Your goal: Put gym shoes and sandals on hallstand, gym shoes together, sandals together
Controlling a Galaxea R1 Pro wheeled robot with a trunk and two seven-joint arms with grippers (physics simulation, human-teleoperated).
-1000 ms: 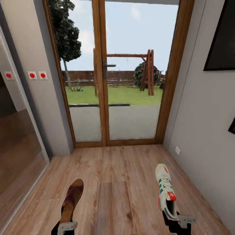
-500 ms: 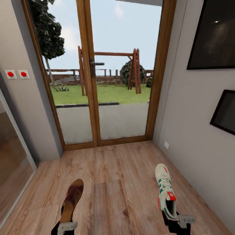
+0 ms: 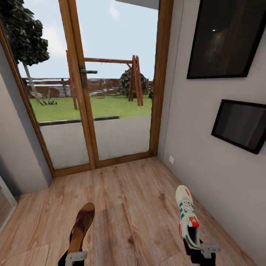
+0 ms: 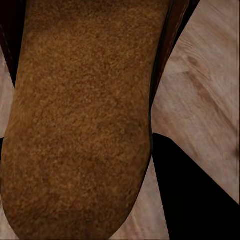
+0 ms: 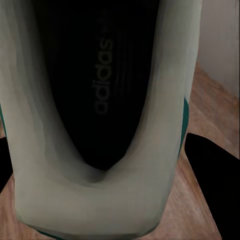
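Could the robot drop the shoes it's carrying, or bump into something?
Maybe. Each gripper holds its shoe only at the heel end: the left gripper has the sandal and the right gripper the gym shoe, both sticking far forward, so a jolt could tip them loose. The gym shoe also rides near the right wall, where turning might knock it.
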